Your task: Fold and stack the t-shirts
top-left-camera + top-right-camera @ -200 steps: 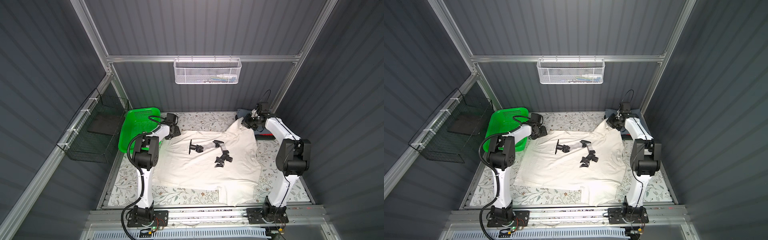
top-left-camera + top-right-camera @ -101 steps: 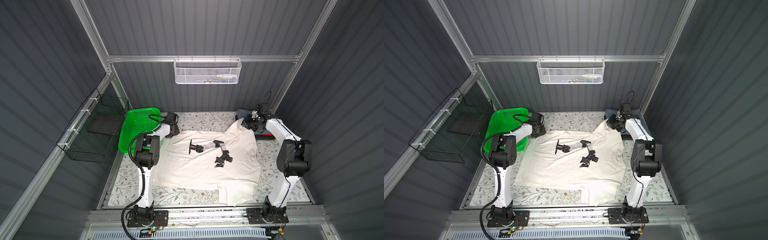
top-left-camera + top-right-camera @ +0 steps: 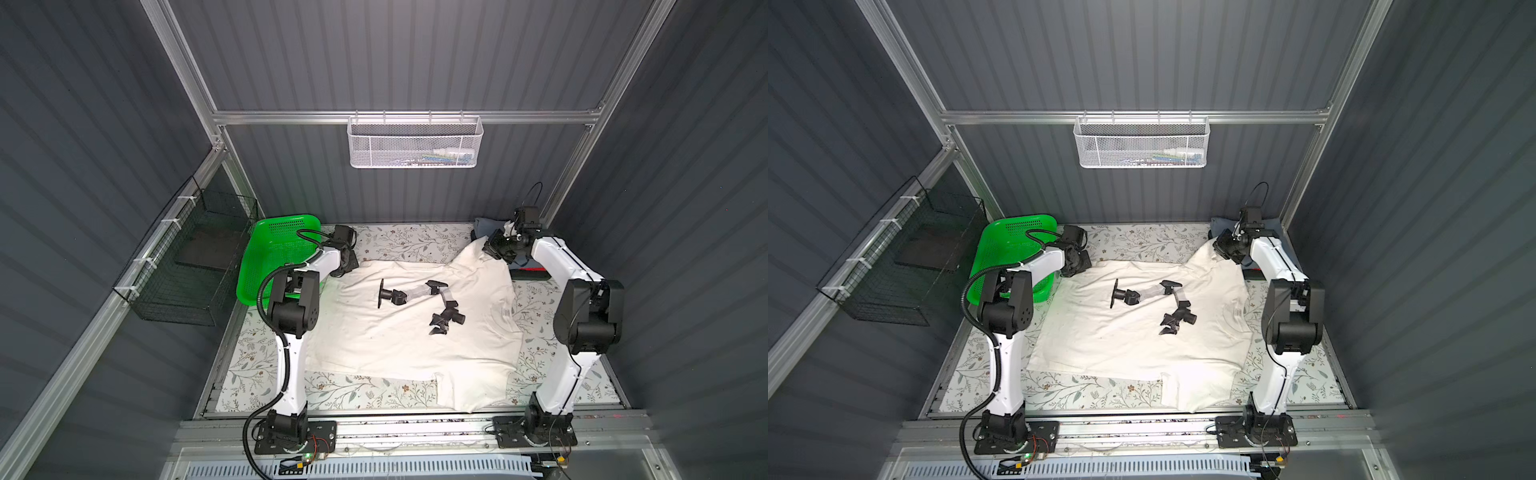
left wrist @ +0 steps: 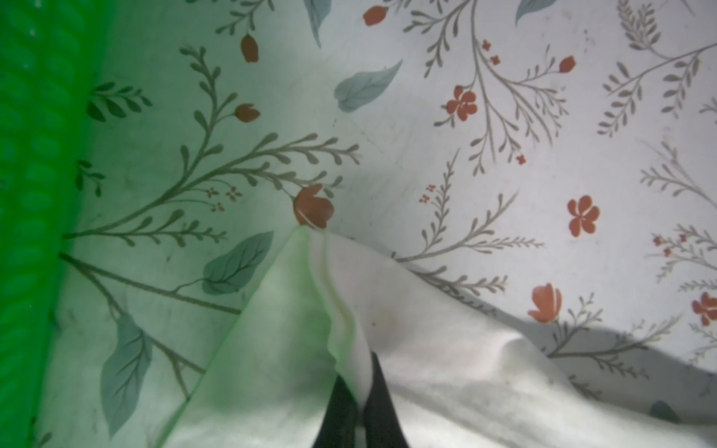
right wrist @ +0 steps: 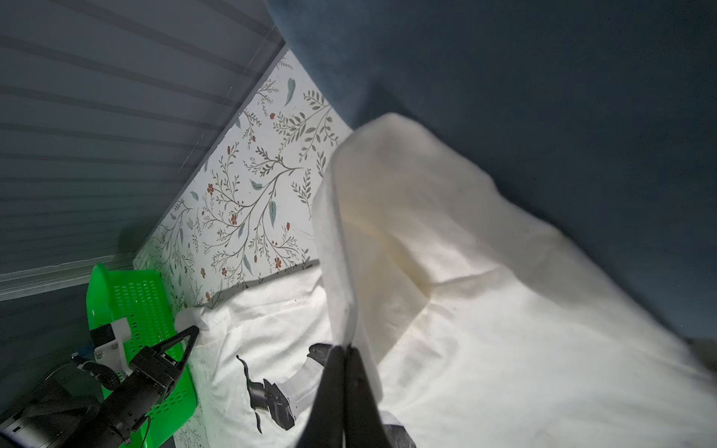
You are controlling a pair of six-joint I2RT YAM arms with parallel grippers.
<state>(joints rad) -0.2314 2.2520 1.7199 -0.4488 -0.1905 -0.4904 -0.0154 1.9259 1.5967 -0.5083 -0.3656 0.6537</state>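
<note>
A cream-white t-shirt [image 3: 395, 340] [image 3: 1121, 345] with a black-and-grey robot-arm print lies spread on the floral table in both top views. My left gripper [image 3: 352, 266] [image 3: 1084, 266] sits at its far-left corner beside the green basket. In the left wrist view it [image 4: 359, 384] is shut on a pinched fold of the shirt [image 4: 446, 368]. My right gripper [image 3: 487, 249] [image 3: 1217, 246] [image 5: 343, 349] is shut on the far-right corner, holding that cloth [image 5: 485, 329] raised. A folded grey-blue tee [image 3: 484, 226] [image 5: 543, 97] lies behind it; a red tee [image 3: 530, 274] peeks under the right arm.
The green basket [image 3: 282, 249] [image 4: 31, 194] stands at the table's far left, tight against the left gripper. A black wire basket [image 3: 195, 257] hangs on the left wall and a white mesh basket [image 3: 415, 143] on the back wall. Bare floral covering [image 3: 407, 243] shows behind the shirt.
My left gripper has closed on the shirt's far-left corner. The right gripper keeps its grip and place.
</note>
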